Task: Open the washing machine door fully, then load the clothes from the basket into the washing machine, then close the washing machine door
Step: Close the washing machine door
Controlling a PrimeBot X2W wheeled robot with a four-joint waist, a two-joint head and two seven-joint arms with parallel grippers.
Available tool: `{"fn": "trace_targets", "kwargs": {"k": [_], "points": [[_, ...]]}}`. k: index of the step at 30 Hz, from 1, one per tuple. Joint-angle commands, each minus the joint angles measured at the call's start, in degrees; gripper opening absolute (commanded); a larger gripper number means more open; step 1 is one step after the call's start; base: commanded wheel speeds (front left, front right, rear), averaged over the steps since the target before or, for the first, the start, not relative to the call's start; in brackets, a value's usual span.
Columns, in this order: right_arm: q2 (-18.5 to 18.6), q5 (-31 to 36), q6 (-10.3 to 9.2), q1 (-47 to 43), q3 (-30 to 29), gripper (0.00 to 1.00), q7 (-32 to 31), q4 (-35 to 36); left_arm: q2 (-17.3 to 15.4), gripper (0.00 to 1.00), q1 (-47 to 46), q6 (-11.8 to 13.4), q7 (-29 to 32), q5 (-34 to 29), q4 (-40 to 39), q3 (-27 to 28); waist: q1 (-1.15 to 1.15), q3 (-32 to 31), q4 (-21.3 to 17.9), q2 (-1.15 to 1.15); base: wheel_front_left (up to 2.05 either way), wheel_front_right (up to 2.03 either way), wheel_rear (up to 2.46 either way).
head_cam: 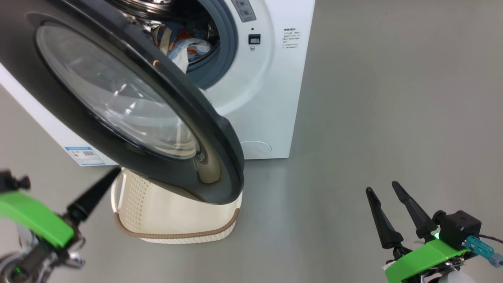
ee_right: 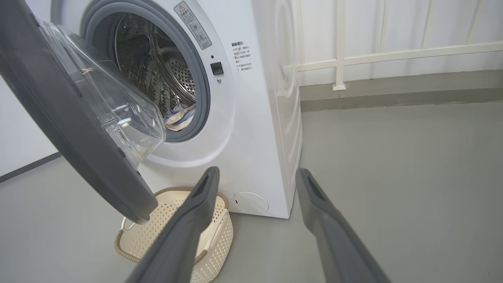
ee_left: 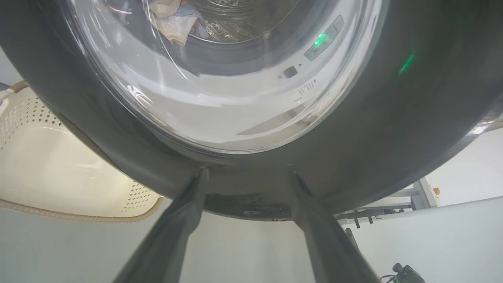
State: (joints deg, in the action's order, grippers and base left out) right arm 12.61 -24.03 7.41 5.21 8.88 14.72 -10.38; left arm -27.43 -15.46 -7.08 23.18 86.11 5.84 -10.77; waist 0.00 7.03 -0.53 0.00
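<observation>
Washing machine [head_cam: 271, 98]: white boxy front-loader on a smooth grey floor [head_cam: 373, 118], with a steel perforated drum and a grey rubber gasket. Crumpled clothes [head_cam: 188, 49] lie in the drum mouth.
Washing machine door [head_cam: 222, 157]: glossy black rim, bulging clear bowl. It stands part-open, overhanging the basket and screening the drum from the left.
Basket [head_cam: 173, 222]: cream perforated plastic with a brown woven rim, on the floor just before the machine.
Left claw [ee_left: 247, 171]: spread wide, tips at the door's lower rim, nothing between them.
Right claw [head_cam: 382, 186]: wide, holding nothing, well apart at the right.
White railing [ee_right: 338, 59] runs behind.
</observation>
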Motion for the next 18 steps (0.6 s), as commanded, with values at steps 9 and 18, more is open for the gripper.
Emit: {"fn": "trace_targets", "kwargs": {"k": [9,18], "points": [[1.2,0.41,0.08,-1.35,0.76,1.0,0.28,1.45,-1.55,1.0,5.85,-0.41,-7.37,-0.73,-1.65,2.65,0.0,-0.68,1.04,0.0,0.0,0.0,0.0],[2.35,0.25,0.08,-2.1,0.15,1.0,0.28,0.98,-1.25,1.0,10.48,-0.41,-22.14,-6.28,-0.32,-1.13,0.0,-1.16,1.09,0.0,0.0,0.0,0.0]]}}
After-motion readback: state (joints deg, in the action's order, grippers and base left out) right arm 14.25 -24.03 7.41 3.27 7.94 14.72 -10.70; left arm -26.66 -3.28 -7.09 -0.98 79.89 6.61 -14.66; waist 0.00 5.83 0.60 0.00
